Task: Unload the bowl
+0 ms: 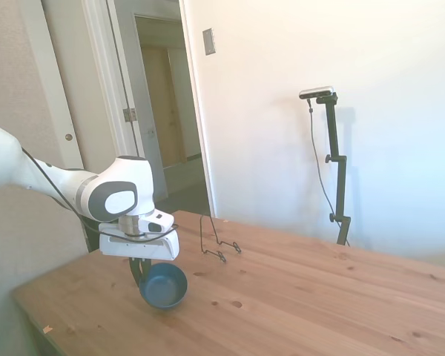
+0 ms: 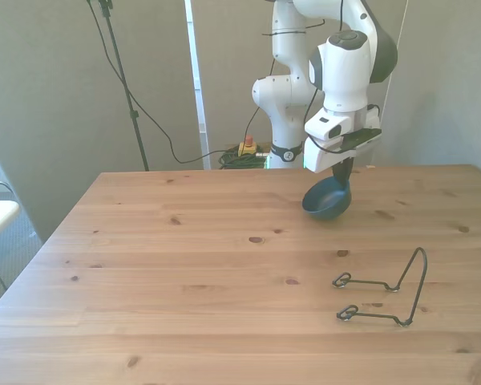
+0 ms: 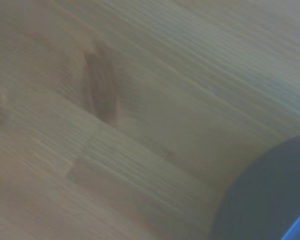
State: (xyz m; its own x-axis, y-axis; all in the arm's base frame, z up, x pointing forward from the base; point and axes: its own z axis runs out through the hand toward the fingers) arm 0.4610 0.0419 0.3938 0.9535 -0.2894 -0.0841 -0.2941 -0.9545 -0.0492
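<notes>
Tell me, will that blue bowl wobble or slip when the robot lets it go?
It probably won't bend: the bowl keeps its round shape while the gripper pinches only its rim. It seems light, since that one-sided pinch carries it. Its rounded underside and smooth look suggest it might rock a little or slide on the table if dropped tilted.
</notes>
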